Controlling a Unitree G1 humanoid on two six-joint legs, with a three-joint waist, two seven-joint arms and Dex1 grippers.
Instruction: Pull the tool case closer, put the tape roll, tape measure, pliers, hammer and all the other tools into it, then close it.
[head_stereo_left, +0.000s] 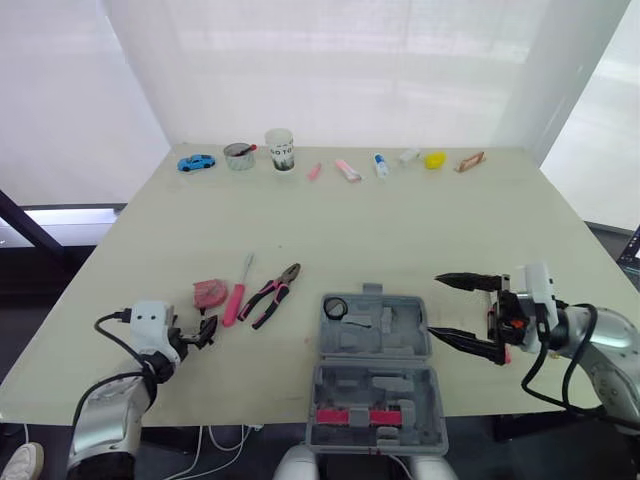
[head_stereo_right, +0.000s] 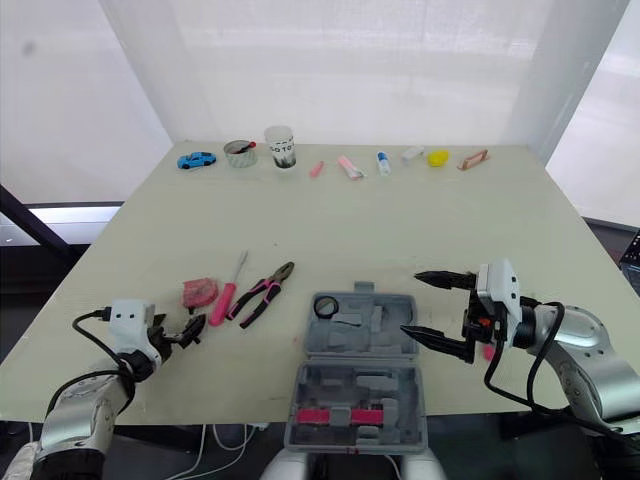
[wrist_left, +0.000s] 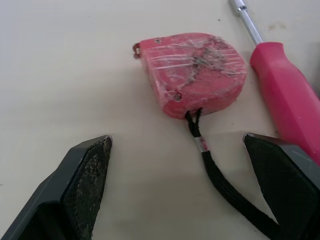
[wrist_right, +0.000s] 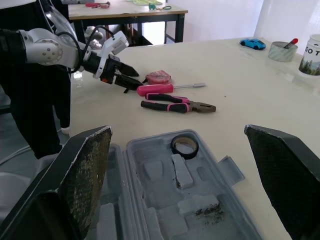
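Observation:
The grey tool case (head_stereo_left: 375, 370) lies open at the table's front edge, with a black tape roll (head_stereo_left: 335, 307) in its far half and a pink item (head_stereo_left: 352, 415) in its near half. Left of it lie pink-handled pliers (head_stereo_left: 272, 293), a pink screwdriver (head_stereo_left: 237, 295) and a pink tape measure (wrist_left: 192, 72). My left gripper (head_stereo_left: 205, 330) is open, low on the table, just short of the tape measure and its black strap. At the case's right side my right gripper (head_stereo_left: 465, 312) stands wide open, holding nothing.
Along the table's far edge runs a row of small things: a blue toy car (head_stereo_left: 196, 162), a metal tin (head_stereo_left: 239, 156), a printed cup (head_stereo_left: 281, 150), tubes and a yellow object (head_stereo_left: 434, 159). The table's middle (head_stereo_left: 400, 230) is bare.

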